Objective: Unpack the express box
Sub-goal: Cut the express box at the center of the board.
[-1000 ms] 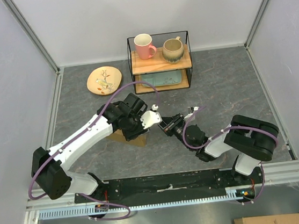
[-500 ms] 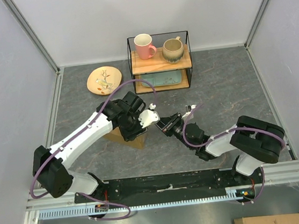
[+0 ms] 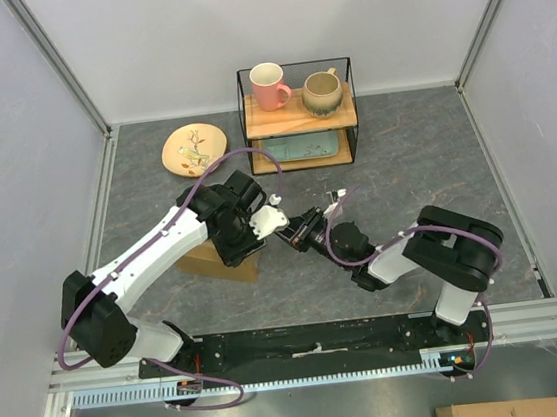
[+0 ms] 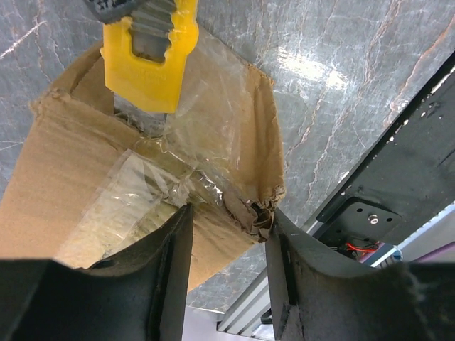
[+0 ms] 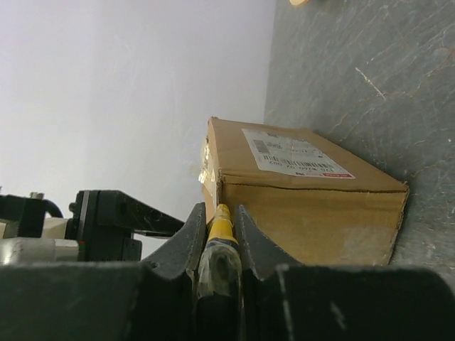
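The express box [image 3: 204, 260], brown cardboard, lies on the grey table under my left wrist. In the left wrist view its top [image 4: 78, 170] carries crumpled clear tape, and one corner is torn. My left gripper [image 4: 226, 209] is closed on that torn corner. My right gripper [image 3: 294, 233] is shut on a yellow utility knife [image 5: 222, 226]. The knife's tip [image 4: 146, 57] is at the box's top edge by the tape seam. The white label [image 5: 298, 153] shows on the box's side in the right wrist view.
A wire rack [image 3: 349, 110] at the back holds a pink mug [image 3: 267, 85], a beige mug [image 3: 323, 93] and a teal tray [image 3: 302, 147]. A decorated plate [image 3: 194, 148] lies left of it. The black base rail [image 3: 314, 340] runs along the near edge.
The box has slid left under my left gripper. My right gripper has pushed left with the knife, up to the box's edge.
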`<state>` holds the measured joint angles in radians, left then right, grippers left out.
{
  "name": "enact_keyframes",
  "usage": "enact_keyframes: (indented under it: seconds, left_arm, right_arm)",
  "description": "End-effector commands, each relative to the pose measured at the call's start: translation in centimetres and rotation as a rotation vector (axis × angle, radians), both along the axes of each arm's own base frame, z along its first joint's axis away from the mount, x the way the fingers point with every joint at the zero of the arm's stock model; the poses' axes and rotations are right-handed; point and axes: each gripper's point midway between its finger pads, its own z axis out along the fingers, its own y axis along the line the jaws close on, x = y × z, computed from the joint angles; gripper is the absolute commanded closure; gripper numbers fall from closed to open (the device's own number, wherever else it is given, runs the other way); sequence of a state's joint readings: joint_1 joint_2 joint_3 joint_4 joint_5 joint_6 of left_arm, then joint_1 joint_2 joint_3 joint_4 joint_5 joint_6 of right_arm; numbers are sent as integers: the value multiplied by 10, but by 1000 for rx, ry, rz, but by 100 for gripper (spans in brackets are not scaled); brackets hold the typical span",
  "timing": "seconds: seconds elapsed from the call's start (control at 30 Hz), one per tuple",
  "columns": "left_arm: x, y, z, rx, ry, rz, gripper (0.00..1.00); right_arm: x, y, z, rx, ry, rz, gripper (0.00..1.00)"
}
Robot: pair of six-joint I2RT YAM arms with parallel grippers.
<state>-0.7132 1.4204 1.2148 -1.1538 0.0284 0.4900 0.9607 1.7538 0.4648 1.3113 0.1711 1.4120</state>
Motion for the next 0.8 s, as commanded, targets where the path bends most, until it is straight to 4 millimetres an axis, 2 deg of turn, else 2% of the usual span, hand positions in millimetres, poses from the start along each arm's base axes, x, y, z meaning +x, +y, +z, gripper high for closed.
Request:
enact_keyframes:
  seconds: [0.0,0.07,0.17,0.4,0.43,0.47,0.53,0.57,0.63,0.7,0.73,0.77]
  left_arm:
    - [91,-56,24,-239,-314,80,63]
    - [95,-53,23,-236,-312,96,64]
    - [96,-55,23,-251,-297,104,67]
    - [99,-59,32,-279,-306,109,69]
    - [99,-58,33,-285,-301,115,69]
    - [98,-60,35,-293,-293,113,69]
    - [95,-60,40,-314,-279,114,68]
    - [95,-62,48,-332,-283,110,67]
    - [88,-63,56,-352,-271,99,63]
    - [84,-65,69,-377,-269,86,51]
    - [78,-67,76,-402,-258,70,45]
    - [73,-66,85,-407,-244,61,34]
  right_arm:
    - [-151,29,5,-85,-38,709,100]
    - [-157,24,7,-96,-49,727,100]
    - [-163,22,-4,-143,-20,761,100]
    - [-180,34,-6,-74,7,921,100]
    - [-179,33,-11,-68,19,932,100]
    - [-175,31,-4,-36,-3,930,100]
    - [-171,25,-7,-28,18,930,100]
    - [-161,20,-8,-32,21,900,100]
    - [-156,14,-13,-64,14,878,100]
    - [-146,8,-25,-113,51,841,100]
    - [-142,6,-24,-130,17,827,100]
    - [-138,4,-31,-164,47,813,100]
